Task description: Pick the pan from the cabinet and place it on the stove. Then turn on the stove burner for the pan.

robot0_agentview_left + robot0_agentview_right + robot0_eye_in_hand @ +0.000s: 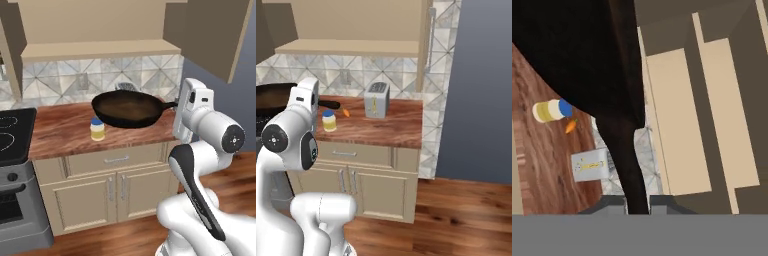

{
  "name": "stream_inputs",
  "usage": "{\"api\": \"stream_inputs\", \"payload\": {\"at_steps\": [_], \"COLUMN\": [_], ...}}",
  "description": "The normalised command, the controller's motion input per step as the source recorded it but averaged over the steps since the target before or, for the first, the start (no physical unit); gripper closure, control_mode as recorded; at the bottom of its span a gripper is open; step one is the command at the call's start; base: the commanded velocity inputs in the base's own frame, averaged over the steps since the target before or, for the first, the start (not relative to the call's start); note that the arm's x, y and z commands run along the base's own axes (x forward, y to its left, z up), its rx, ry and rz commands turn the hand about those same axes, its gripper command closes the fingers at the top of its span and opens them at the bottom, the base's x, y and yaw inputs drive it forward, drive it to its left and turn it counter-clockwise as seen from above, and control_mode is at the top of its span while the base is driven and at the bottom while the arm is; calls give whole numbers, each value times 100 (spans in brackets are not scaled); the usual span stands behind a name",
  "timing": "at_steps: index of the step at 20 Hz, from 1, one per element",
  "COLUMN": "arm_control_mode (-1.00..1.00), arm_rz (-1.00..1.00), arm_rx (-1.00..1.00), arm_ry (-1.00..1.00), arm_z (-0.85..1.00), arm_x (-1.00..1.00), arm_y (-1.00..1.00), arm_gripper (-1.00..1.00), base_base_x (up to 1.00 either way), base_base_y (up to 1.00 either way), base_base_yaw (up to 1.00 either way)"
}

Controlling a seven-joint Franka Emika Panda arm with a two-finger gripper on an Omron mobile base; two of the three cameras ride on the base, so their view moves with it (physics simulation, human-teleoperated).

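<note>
1. The pan [127, 108] hangs in the air in front of the wooden counter [60, 132], out of the cabinet [100, 50].
2. My gripper [637, 202] is clenched on its handle.
3. I should carry it level toward the stove [15, 135], passing high over the jar [97, 130].

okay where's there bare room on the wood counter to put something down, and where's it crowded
Free: the wooden counter from the stove edge to the yellow jar, and the front strip right of the jar up to the toaster. Crowded: around the jar and small orange piece, beyond the pan held in the gripper.
</note>
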Motion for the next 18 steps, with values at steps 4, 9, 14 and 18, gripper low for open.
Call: {"api": "stream_inputs", "payload": {"at_steps": [4, 9, 14, 18], "arm_control_mode": [100, 100, 100, 100], "arm_rz": [0, 0, 0, 0], "arm_rx": [0, 0, 0, 0], "arm_ry": [0, 0, 0, 0], "arm_z": [0, 0, 0, 0], "arm_x": [0, 0, 0, 0], "arm_y": [0, 0, 0, 0], "arm_gripper": [100, 100, 100, 100], "base_base_x": [-72, -70, -57, -47], "base_base_y": [-1, 0, 19, 40], "base_base_yaw": [-4, -1, 0, 0]}}
